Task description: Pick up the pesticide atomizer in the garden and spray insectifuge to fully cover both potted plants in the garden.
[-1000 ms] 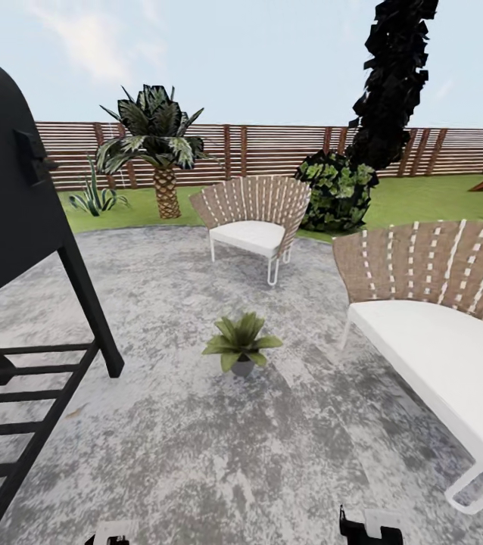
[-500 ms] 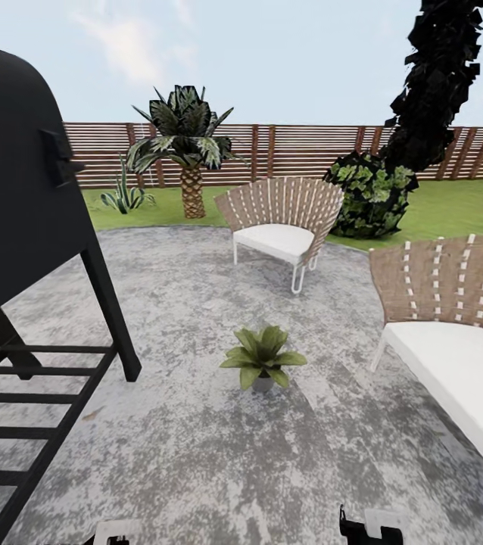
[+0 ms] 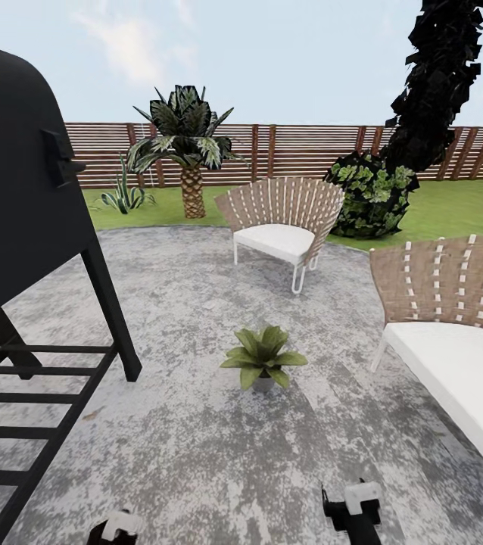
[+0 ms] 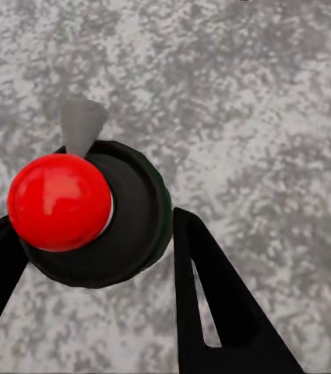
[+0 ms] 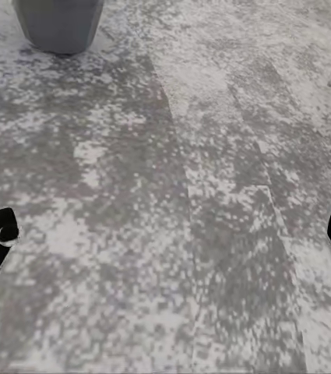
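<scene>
One potted plant (image 3: 263, 359), a low green rosette in a small grey pot, stands on the speckled patio ahead of me. Its grey pot (image 5: 58, 23) also appears in the right wrist view, some way beyond my right gripper (image 5: 169, 230), whose fingers are spread wide with nothing between them. The pesticide atomizer (image 4: 126, 226) appears in the left wrist view as a dark round body with a red ball on it. My left gripper (image 4: 95, 226) is shut on it, one black finger on each side. Both grippers peek in at the lower edge of the head view, left (image 3: 116, 527) and right (image 3: 351, 507).
A black grill on legs (image 3: 22, 227) stands close on the left. One woven chair (image 3: 283, 223) stands behind the plant and another (image 3: 453, 325) close on the right. Beyond lie lawn, a palm (image 3: 185, 144), a bush (image 3: 370, 193) and the slat fence (image 3: 294, 151).
The camera swung between the oldest frame and the middle one, shifting the scene rightward. Since then both grippers have risen slightly into the head view.
</scene>
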